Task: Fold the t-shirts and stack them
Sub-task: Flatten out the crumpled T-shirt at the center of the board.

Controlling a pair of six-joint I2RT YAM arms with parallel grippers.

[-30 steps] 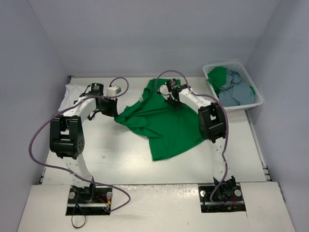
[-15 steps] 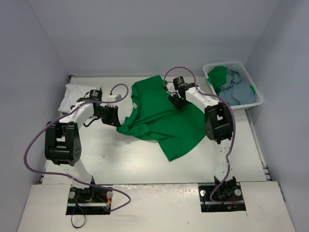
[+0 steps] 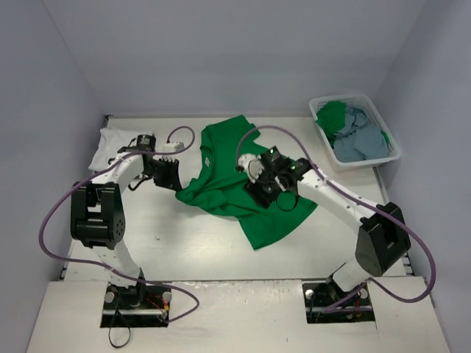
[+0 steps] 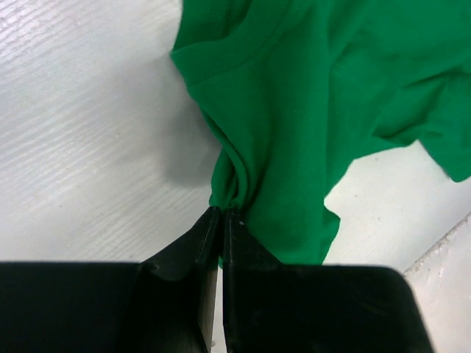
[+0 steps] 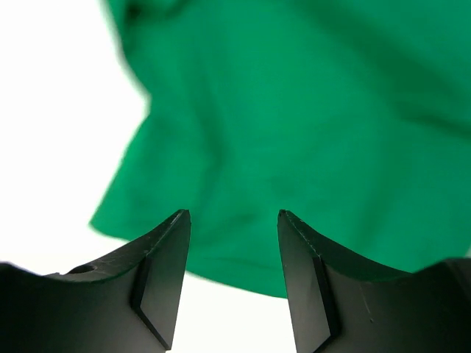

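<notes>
A bright green t-shirt [image 3: 228,158] lies partly spread in the middle of the table, collar toward the left, its lower part creased. My left gripper [image 3: 176,179] [image 4: 222,213] is shut on a bunched edge of the green t-shirt [image 4: 294,110] at its left side. Over the shirt's middle hovers my right gripper [image 3: 263,187] [image 5: 232,213], open, with nothing between its fingers and the green cloth [image 5: 294,110] below. A white t-shirt [image 3: 110,143] lies at the back left. A green shirt [image 3: 333,114] and a blue-grey shirt [image 3: 360,140] fill the basket.
The white slotted basket [image 3: 390,156] stands at the back right corner. Grey walls close in the table on the left, back and right. Purple cables loop from both arms over the table.
My right gripper has opened, let go of the green t-shirt and drawn back toward the near side. The shirt has dropped and spread out. My left gripper keeps its hold.
</notes>
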